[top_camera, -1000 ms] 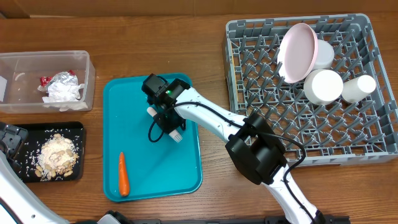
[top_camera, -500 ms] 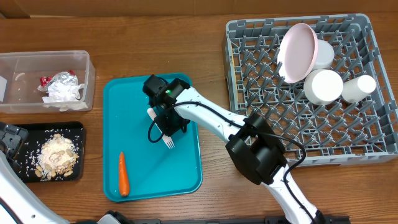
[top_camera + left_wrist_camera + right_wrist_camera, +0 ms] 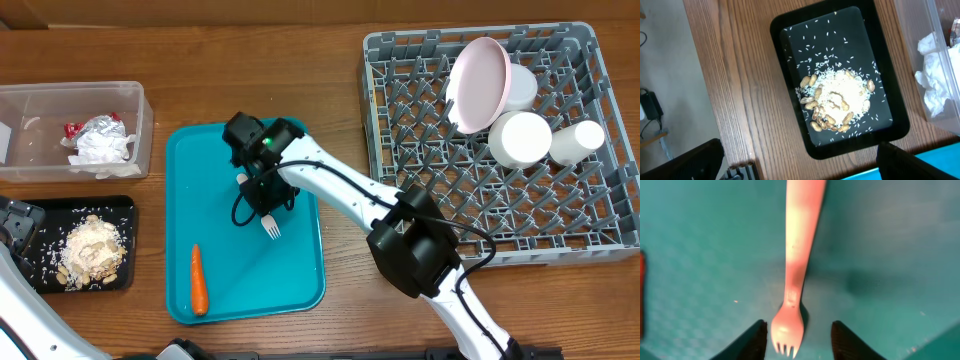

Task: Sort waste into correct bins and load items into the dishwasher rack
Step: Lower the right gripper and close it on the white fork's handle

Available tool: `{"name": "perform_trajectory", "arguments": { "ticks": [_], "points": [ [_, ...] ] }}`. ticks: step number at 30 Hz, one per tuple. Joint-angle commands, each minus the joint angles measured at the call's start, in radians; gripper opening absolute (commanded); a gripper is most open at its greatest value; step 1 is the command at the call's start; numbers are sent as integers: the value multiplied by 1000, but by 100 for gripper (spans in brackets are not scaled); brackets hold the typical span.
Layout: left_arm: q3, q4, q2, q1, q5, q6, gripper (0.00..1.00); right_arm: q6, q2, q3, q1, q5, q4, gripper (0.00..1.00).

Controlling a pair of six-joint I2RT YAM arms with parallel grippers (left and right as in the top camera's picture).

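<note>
Teal tray (image 3: 300,270): bare floor all around white fork (image 3: 799,240); carrot (image 3: 198,280) at 7 o'clock, near rim. Right gripper (image 3: 797,339): jaws part-open, straddling fork tines, gripping nothing. Left gripper (image 3: 800,165): jaws wide, empty.

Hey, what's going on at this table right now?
The right gripper sits low over the teal tray, its open fingers either side of the tined end of the white fork, not closed on it. The left gripper hangs open above the black tray of food scraps. The plate, a bowl and the cup stand in the dishwasher rack; a carrot lies on the teal tray.
</note>
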Motion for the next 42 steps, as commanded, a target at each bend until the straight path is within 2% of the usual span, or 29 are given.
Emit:
{"name": "perform_trajectory", "arguments": {
  "ticks": [1, 10, 21, 27, 31, 33, 35, 38, 42],
  "points": [
    [21, 0, 3, 1, 4, -10, 100, 21, -1, -63, 29, 45, 23, 49],
    [21, 0, 3, 1, 4, -10, 100, 41, -1, -81, 54, 57, 53, 49],
    [21, 0, 3, 1, 4, -10, 100, 105, -1, -167, 94, 160, 106, 49],
    [21, 0, 3, 1, 4, -10, 100, 118, -1, -168, 96, 163, 100, 30],
    [21, 0, 3, 1, 4, -10, 100, 134, -1, -168, 96, 164, 77, 29],
    [21, 0, 3, 1, 4, -10, 100, 137, -1, -168, 96, 163, 69, 34],
    [21, 0, 3, 1, 4, -10, 100, 137, -1, -168, 97, 163, 64, 33],
    [21, 0, 3, 1, 4, -10, 100, 137, -1, -168, 99, 162, 66, 18],
    [21, 0, 3, 1, 4, -10, 100, 136, -1, -160, 98, 113, 62, 6]
  ]
}}
